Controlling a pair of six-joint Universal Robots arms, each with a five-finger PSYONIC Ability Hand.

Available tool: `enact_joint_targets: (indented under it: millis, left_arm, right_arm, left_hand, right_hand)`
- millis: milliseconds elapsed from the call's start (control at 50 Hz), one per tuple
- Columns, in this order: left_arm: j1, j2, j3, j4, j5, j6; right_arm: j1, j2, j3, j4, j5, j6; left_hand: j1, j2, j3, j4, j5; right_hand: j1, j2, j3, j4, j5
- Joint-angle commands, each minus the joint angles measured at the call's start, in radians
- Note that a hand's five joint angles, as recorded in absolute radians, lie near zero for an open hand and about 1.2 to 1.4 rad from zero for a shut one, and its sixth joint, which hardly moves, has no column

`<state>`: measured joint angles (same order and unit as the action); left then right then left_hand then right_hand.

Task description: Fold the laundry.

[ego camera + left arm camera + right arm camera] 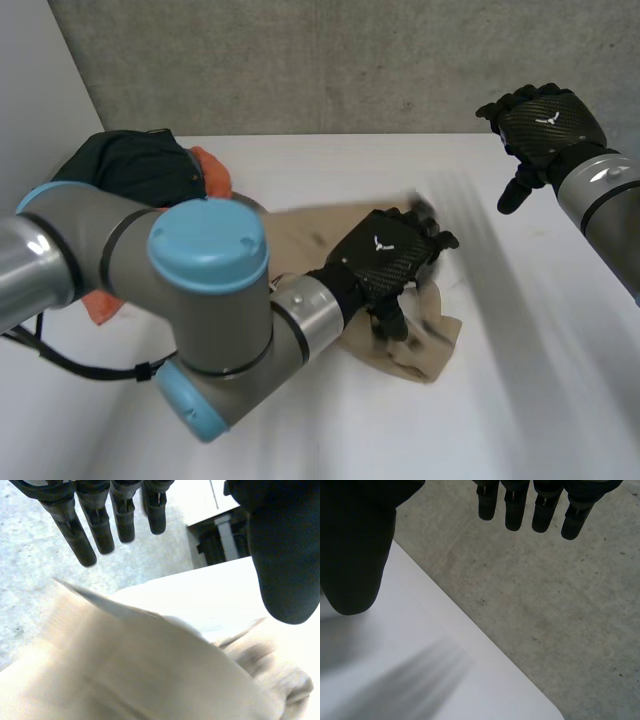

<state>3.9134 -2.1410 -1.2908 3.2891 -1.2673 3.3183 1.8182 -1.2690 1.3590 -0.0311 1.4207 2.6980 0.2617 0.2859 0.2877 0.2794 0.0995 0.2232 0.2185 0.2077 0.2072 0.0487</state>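
Left hand [385, 262] open, fingers straight, over the beige cloth [430, 345]. Right hand [548, 125] open, empty, well apart from the cloth.

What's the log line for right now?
left hand: open, over beige cloth | right hand: open, in air, empty | clothes pile: untouched

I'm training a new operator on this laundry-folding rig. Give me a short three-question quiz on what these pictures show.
1. True or false: the right hand is raised clear of the beige cloth.
2. What lies at the far left of the table? A) a pile of dark and orange clothes B) a wicker basket C) a stack of plates
3. Fill in: the hand over the beige cloth is the robot's ____ hand.

Key: 1 true; 2 A; 3 left hand.
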Motion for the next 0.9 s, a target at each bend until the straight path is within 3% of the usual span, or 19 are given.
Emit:
enact_joint_targets:
  millis: [20, 200, 300, 380, 420, 560, 680, 720, 780, 800, 840, 880, 900]
  left_arm:
    - [0.073, 0.208, -0.134, 0.131, -0.068, -0.022]
    - [0.245, 0.368, -0.251, 0.087, -0.159, -0.059]
    - [0.366, 0.331, -0.262, -0.014, -0.144, -0.042]
    - [0.457, 0.222, -0.225, -0.097, -0.096, 0.012]
    - [0.510, 0.150, -0.188, -0.132, -0.066, 0.064]
    - [0.575, -0.031, -0.076, -0.181, -0.037, 0.181]
    - [0.578, -0.148, -0.007, -0.157, -0.032, 0.199]
    - [0.577, -0.174, 0.007, -0.152, -0.035, 0.199]
    - [0.569, -0.198, 0.021, -0.140, -0.043, 0.201]
    - [0.566, -0.197, 0.022, -0.137, -0.040, 0.199]
    - [0.560, -0.188, 0.021, -0.132, -0.040, 0.199]
    - [0.549, -0.150, 0.011, -0.126, -0.047, 0.198]
    - [0.546, -0.133, 0.007, -0.126, -0.050, 0.196]
  right_arm:
    - [0.015, 0.003, -0.006, 0.025, -0.002, -0.003]
    - [0.102, -0.001, -0.012, 0.134, 0.007, -0.001]
    - [0.180, 0.031, -0.032, 0.302, 0.029, 0.063]
    - [0.253, 0.086, -0.037, 0.381, 0.032, 0.216]
    - [0.289, 0.118, -0.034, 0.367, 0.032, 0.311]
    - [0.386, 0.207, -0.026, 0.226, 0.075, 0.442]
    - [0.484, 0.298, -0.040, 0.125, 0.221, 0.433]
    - [0.498, 0.318, -0.046, 0.111, 0.247, 0.424]
    - [0.515, 0.352, -0.063, 0.099, 0.271, 0.407]
    - [0.517, 0.359, -0.067, 0.096, 0.273, 0.404]
    - [0.518, 0.356, -0.069, 0.091, 0.270, 0.402]
    - [0.515, 0.335, -0.069, 0.091, 0.264, 0.398]
    - [0.510, 0.321, -0.066, 0.092, 0.261, 0.395]
  left_hand:
    - [-0.078, -0.102, -0.104, -0.095, -0.090]
    - [0.051, 0.027, 0.025, 0.034, 0.039]
    - [0.101, 0.077, 0.075, 0.084, 0.089]
    - [0.087, 0.063, 0.061, 0.069, 0.074]
    - [0.087, 0.063, 0.061, 0.069, 0.074]
    - [0.084, 0.060, 0.058, 0.066, 0.072]
    - [0.093, 0.068, 0.067, 0.075, 0.080]
    - [0.098, 0.074, 0.072, 0.081, 0.086]
    - [0.233, 0.209, 0.207, 0.215, 0.221]
    - [0.425, 0.401, 0.399, 0.408, 0.413]
    - [0.705, 0.681, 0.679, 0.687, 0.693]
    - [1.132, 1.108, 1.106, 1.114, 1.120]
    - [1.134, 1.110, 1.109, 1.117, 1.122]
  right_hand:
    - [-0.049, -0.044, -0.033, -0.033, -0.049]
    - [-0.049, -0.044, -0.033, -0.033, -0.049]
    - [-0.049, -0.044, -0.033, -0.033, -0.049]
    - [-0.049, -0.044, -0.033, -0.033, -0.049]
    - [-0.049, -0.044, -0.033, -0.033, -0.049]
    - [-0.043, -0.038, -0.027, -0.027, -0.043]
    - [-0.002, 0.003, 0.014, 0.014, -0.002]
    - [0.060, 0.064, 0.075, 0.076, 0.060]
    - [0.358, 0.363, 0.374, 0.374, 0.358]
    - [0.743, 0.748, 0.759, 0.759, 0.743]
    - [1.171, 1.176, 1.187, 1.187, 1.171]
    - [1.173, 1.178, 1.189, 1.189, 1.173]
    - [1.173, 1.178, 1.189, 1.189, 1.173]
